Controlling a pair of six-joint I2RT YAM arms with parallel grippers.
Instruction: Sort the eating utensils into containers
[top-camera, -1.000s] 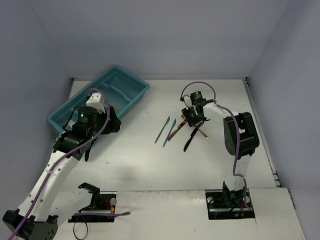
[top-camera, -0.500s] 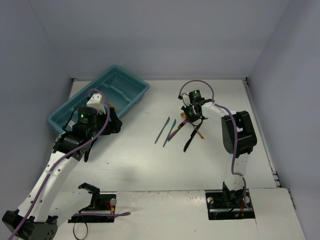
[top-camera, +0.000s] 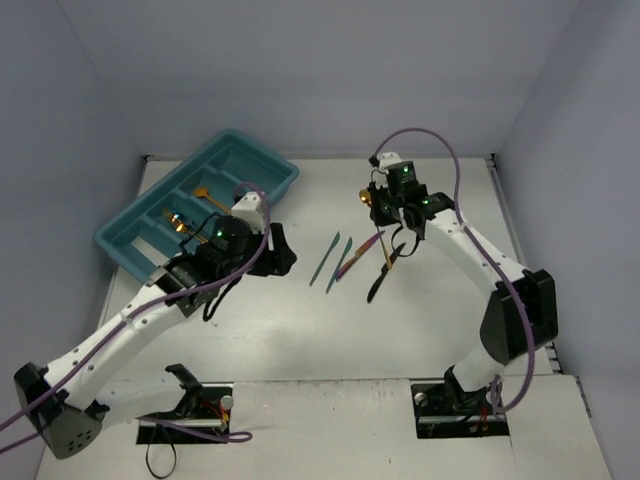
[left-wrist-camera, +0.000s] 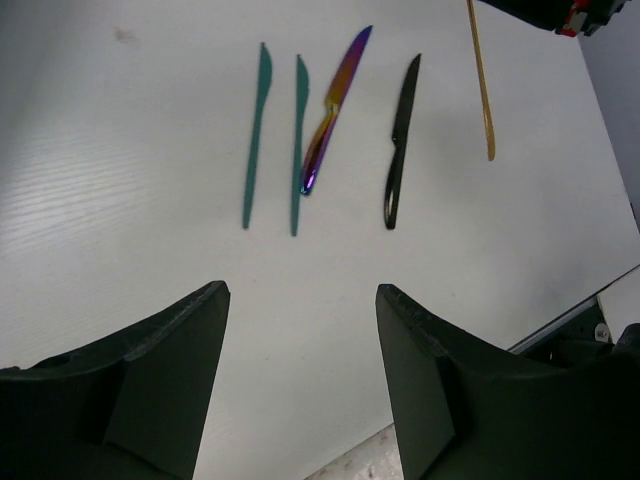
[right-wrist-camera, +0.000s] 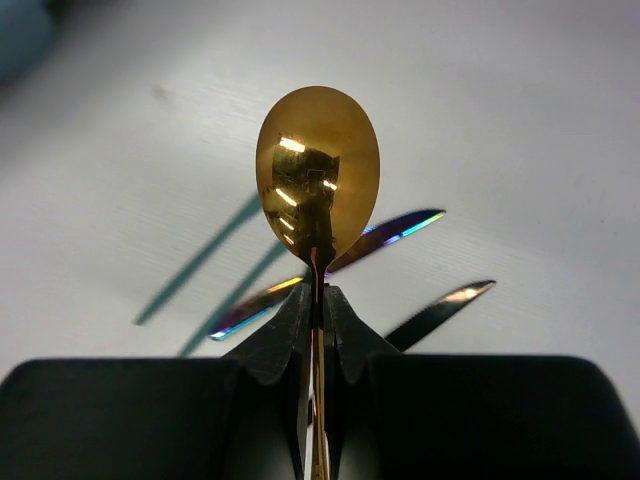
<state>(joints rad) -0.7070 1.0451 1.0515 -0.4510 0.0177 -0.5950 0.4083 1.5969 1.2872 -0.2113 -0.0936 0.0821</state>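
Both arms have shifted: right tool (right-wrist-camera: 315, 300) pinches the gold spoon (right-wrist-camera: 318, 185) by its neck, lifted for carrying to the teal cutlery tray (top-camera: 240, 165); left tool (left-wrist-camera: 300, 292) gapes empty, facing the remaining knives (left-wrist-camera: 298, 150).

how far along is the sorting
Done: at least two gold utensils lie in the tray. In hand: the right gripper is shut on a gold spoon; the left gripper is open and empty. Left: two teal knives, a purple knife and a black knife on the table.
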